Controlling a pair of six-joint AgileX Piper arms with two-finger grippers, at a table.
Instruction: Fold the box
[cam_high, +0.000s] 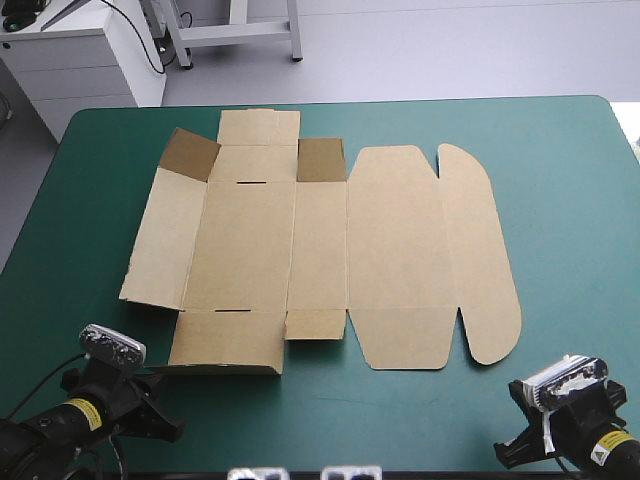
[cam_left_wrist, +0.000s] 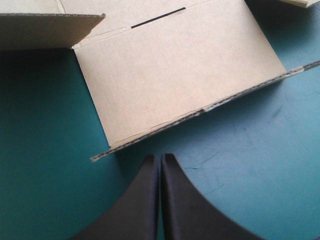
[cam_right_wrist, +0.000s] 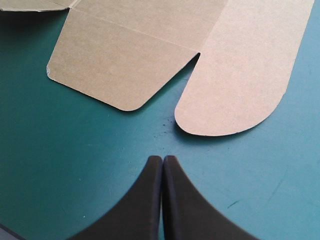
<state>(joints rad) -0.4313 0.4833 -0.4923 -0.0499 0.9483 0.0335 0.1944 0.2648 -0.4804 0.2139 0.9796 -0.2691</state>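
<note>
- Item under inspection: a flat, cut sheet of brown corrugated board, the box (cam_high: 320, 250); it lies unfolded about the middle of the table's teal-green cover (cam_high: 560, 300), its long run from 9 to 3 o'clock; no wall is raised and tucked, so I judge the folding not yet begun.
- Panels: two small darker flaps at the sheet's 11 and 12 o'clock stand tilted up from their creases; the rounded lid tab (cam_right_wrist: 240, 75) lies flat at the sheet's 4 o'clock; the rectangular near flap (cam_left_wrist: 180, 80) sits at the sheet's 7 o'clock, its cut edge apparently a little clear of the cover, with shadow beneath.
- Left gripper (cam_left_wrist: 160, 157): two broad black fingers pressed together to a point, holding nothing; stationed at the table's 7 o'clock, near the near flap's cut edge, not touching it.
- Right gripper (cam_right_wrist: 162, 159): likewise closed to a point and empty; stationed at the table's 5 o'clock, near the rounded lid tab, apart from it.
- Handling, as judged: light; stiff across each panel, yielding readily along the scored creases; the smooth face will likely slide on the cover if pushed unrestrained; slots and corners may crush or tear under a hard pinch.
- Recommended hold: the free edge of a flap that stands off the cover, one finger beneath it; the other gripper pressing the base panel to stop sliding.
</note>
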